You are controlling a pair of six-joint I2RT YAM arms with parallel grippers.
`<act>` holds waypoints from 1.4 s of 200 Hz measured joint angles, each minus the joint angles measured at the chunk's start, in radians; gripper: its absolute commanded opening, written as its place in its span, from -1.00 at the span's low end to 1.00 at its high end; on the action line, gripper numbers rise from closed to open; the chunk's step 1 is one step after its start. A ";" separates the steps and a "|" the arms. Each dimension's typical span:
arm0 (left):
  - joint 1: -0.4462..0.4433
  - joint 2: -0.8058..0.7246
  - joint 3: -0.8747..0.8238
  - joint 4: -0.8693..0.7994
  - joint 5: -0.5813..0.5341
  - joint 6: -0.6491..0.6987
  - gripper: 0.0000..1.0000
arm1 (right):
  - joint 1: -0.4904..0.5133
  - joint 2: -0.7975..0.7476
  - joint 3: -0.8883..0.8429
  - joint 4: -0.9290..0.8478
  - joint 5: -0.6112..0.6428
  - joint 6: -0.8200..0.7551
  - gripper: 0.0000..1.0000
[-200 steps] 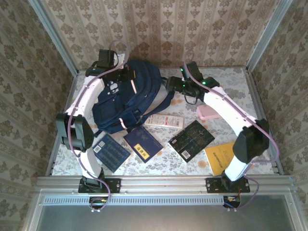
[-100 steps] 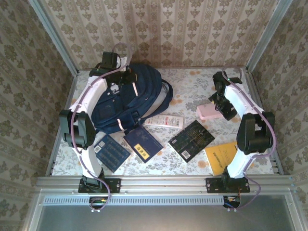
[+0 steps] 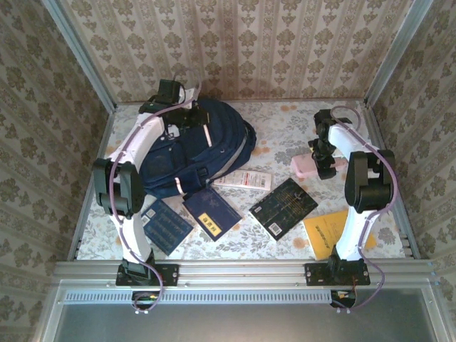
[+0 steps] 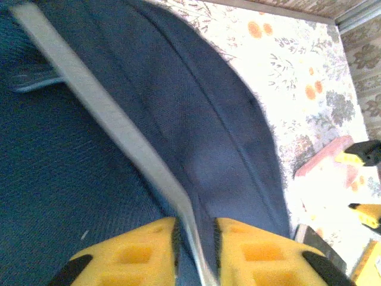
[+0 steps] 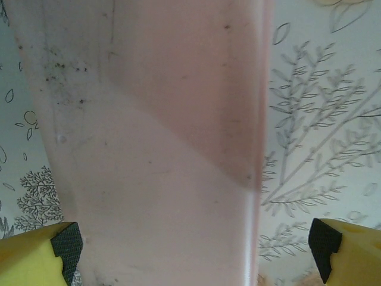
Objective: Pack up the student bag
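Top view, student bag (image 3: 187, 153): lies on the far left part of the floral table (image 3: 285, 121), navy with pale trim stripes, its near edge meeting the books in front of it
Top view, left gripper (image 3: 187, 118): on the far top of the bag, its arm arching over from the left side; the fingers' state cannot be read from up here
Top view, right gripper (image 3: 324, 162): points down at the pink case (image 3: 300, 168) on the right half of the table, well apart from the bag
Top view, books: a blue book (image 3: 164, 224) and a navy book (image 3: 211, 214) with a yellow label sit at the bag's near edge, a white booklet (image 3: 242, 179) just beside its right side, a black book (image 3: 283, 206) further right, a yellow book (image 3: 322, 234) by the right arm's base
Left wrist view, fingers (image 4: 134, 257): yellow, with a narrow gap between them and a pale trim stripe of the bag running through that gap; whether they pinch it I cannot tell
Left wrist view, bag: navy fabric lies directly under the fingers, its curved edge ending on the floral table at right
Left wrist view, far right: the pink case on the table, the right gripper's yellow fingertips beside it
Right wrist view, pads (image 5: 66, 239): black on yellow fingers, spread wide, holding nothing
Right wrist view, pink case: flat on the table between the spread fingers, one pad just beside its edge, the other clear of it
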 measured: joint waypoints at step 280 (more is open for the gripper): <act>-0.063 -0.011 -0.032 0.040 0.044 -0.013 -0.04 | -0.021 -0.011 -0.031 0.258 -0.051 0.161 0.99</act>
